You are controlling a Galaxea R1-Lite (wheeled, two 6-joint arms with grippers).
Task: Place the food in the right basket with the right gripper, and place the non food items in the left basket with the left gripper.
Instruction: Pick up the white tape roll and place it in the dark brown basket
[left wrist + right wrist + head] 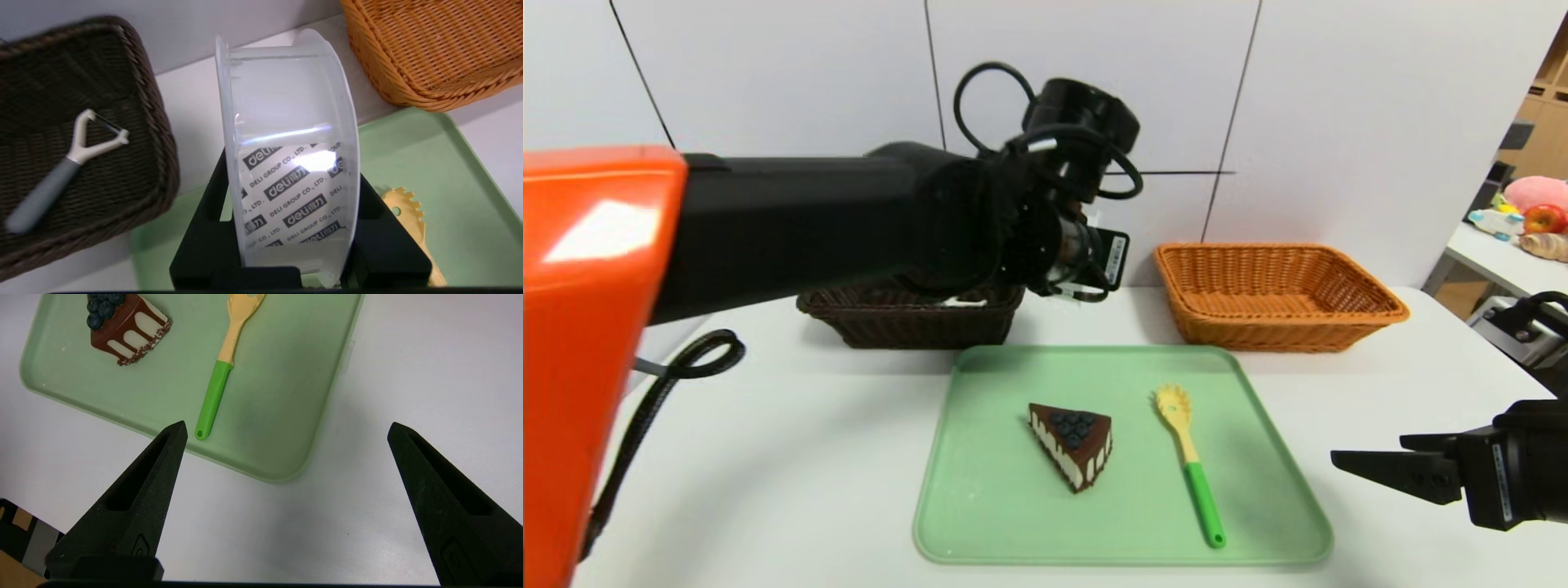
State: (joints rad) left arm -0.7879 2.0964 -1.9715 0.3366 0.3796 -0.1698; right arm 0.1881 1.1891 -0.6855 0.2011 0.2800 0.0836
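We found the left gripper (pixel 292 228) raised above the far edge of the green tray (pixel 980 523), its two black fingers (pixel 208 241) clamped on either flat side of a roll of clear tape (pixel 288 163). The roll stood on edge between the fingers, lifted off the tray, with the brown basket (pixel 135 102) off to one side of it and the orange basket (pixel 429 53) to the other. In the head view the left arm hid the roll itself.

The tape was a wide, translucent white ring; through it we could read repeated "deli" and "DELI GROUP CO., LTD." printing on the inner core.

Inside the brown basket lay a peeler (pixel 69 163) with a grey handle and a white Y-shaped head. The orange basket (pixel 1278 294) showed nothing inside.

On the tray remained a slice of chocolate cake (pixel 1072 441) topped with blueberries, and just beside it a pasta spoon (pixel 1188 457) with a yellow toothed head and a green handle.

The right gripper (pixel 286 428) hovered above the white table (pixel 768 457) near the tray's near right corner, its fingers spread wide apart and holding nothing.
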